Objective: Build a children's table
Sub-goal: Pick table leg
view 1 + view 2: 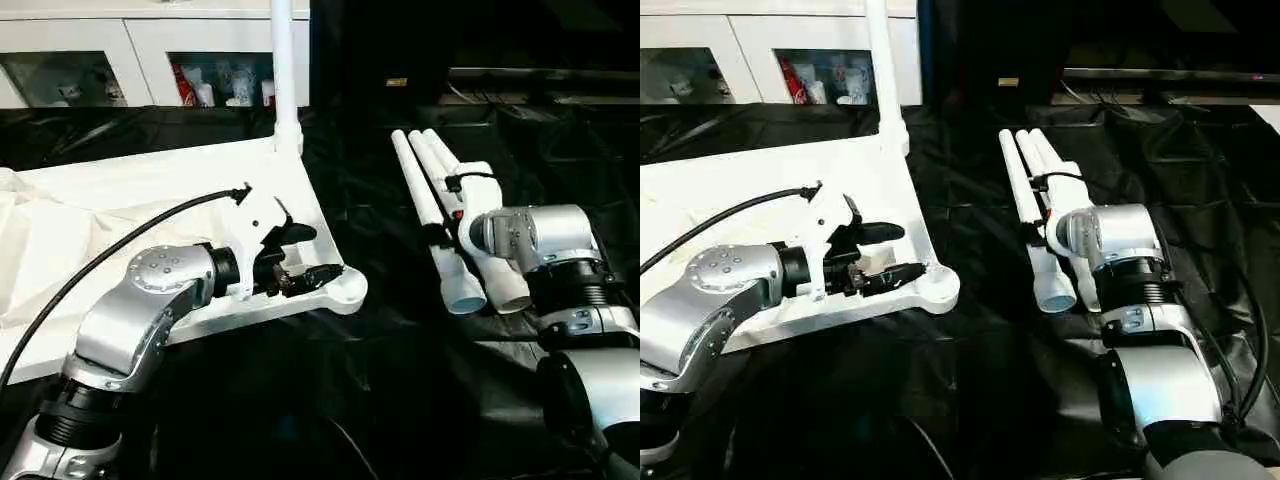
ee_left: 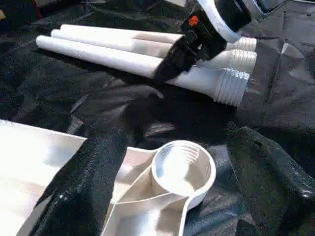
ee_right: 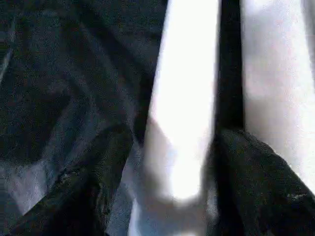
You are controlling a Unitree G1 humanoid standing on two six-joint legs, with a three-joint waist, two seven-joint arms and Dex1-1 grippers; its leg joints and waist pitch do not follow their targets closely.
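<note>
Your left gripper (image 1: pixel 300 258) hangs spread and empty over the white ribbed plastic tabletop's (image 1: pixel 150 190) near round threaded corner socket (image 2: pixel 183 169).
One white tapered tube leg (image 1: pixel 284 70) already stands at the far corner; your right gripper (image 2: pixel 172 61), to the right, straddles one of three loose smooth legs (image 1: pixel 445 215) on crinkled black sheeting (image 1: pixel 380 380), not visibly clamped. Next, I judge: close, lift, thread into that socket.

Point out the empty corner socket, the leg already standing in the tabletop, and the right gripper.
Corner socket (image 2: pixel 183 166), left wrist view, on its threaded inner wall.
Standing leg (image 1: pixel 283 70), left eye view, mid-shaft.
Right gripper (image 2: pixel 172 61), left wrist view, at its black fingertips over the loose legs.
</note>
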